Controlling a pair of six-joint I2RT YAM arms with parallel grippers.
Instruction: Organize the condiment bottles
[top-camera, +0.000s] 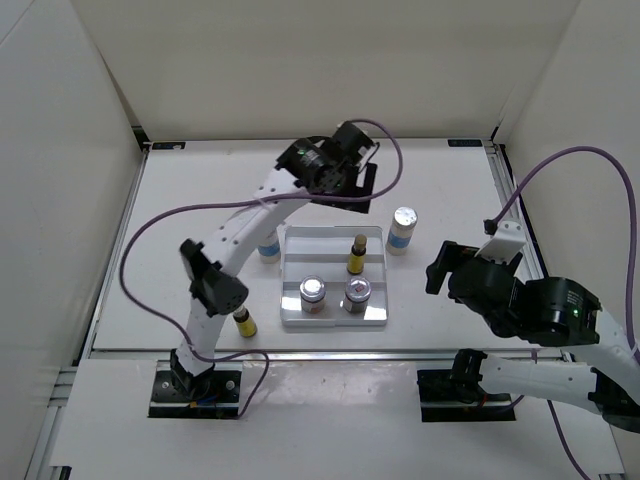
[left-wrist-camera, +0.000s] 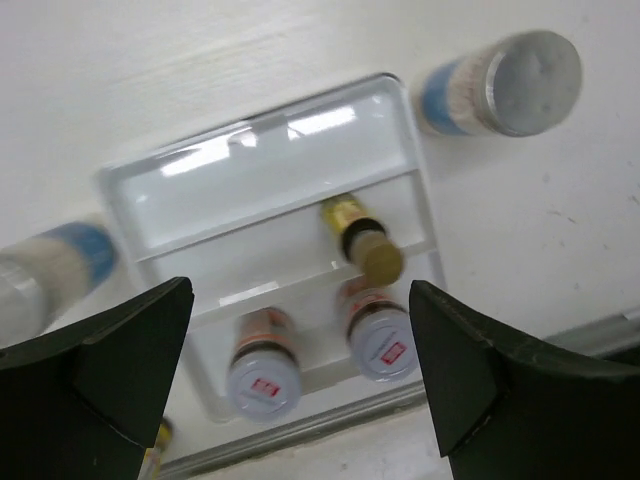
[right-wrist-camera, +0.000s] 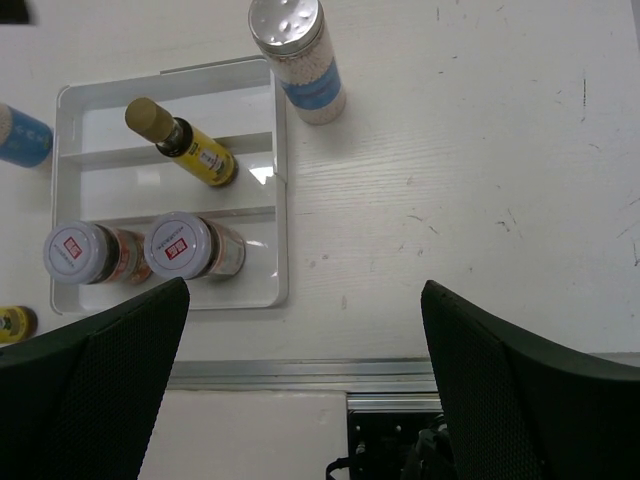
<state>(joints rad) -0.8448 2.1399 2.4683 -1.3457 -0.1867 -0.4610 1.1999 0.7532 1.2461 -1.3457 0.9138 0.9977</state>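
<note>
1. Left wrist view: nearest the lens, the left tool (left-wrist-camera: 300, 300) has its fingers spread wide with nothing between them. It hangs above the tray (left-wrist-camera: 260, 180).
2. Below it, the tray yellow bottle (left-wrist-camera: 362, 240) stands in the middle step and the jars (left-wrist-camera: 262, 372) (left-wrist-camera: 380, 338) fill the near step. The left-side white cylinder (left-wrist-camera: 55, 265) and right-side white cylinder (left-wrist-camera: 500, 85) stand outside the tray.
3. Right wrist view: the right tool (right-wrist-camera: 305, 300) is also wide open and empty, over bare bench (right-wrist-camera: 450, 150) beside the tray. The far step holds nothing.
4. Top view: the loose yellow bottle (top-camera: 243, 322) stands on the bench, close to the left arm (top-camera: 230, 240).
5. The likely step is to fetch the left-side white cylinder. Rise straight off the tray so the thin bottle there is not clipped. Then come down from above, grip below the cap and keep the cylinder upright.
</note>
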